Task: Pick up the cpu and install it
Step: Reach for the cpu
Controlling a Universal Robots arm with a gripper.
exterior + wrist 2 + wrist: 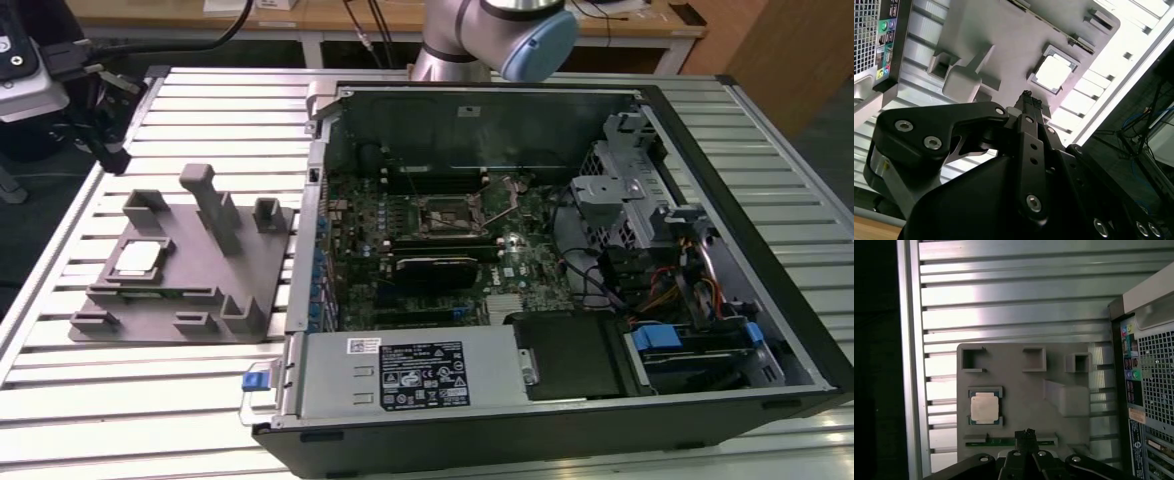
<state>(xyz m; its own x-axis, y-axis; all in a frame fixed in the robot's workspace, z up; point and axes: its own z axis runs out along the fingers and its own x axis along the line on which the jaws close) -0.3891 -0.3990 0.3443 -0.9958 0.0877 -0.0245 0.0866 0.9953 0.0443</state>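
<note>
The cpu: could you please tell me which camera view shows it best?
The first wrist view: the cpu lies face-on in its recess on the grey fixture, nothing covering it. The second wrist view shows the cpu obliquely beyond the gripper; the exterior view, from afar.

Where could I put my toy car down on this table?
Bare slats of the table lie between the grey fixture and the near edge in the exterior view, and more between it and the far edge. The fixture, holding the cpu, and the open computer case are crowded.
</note>
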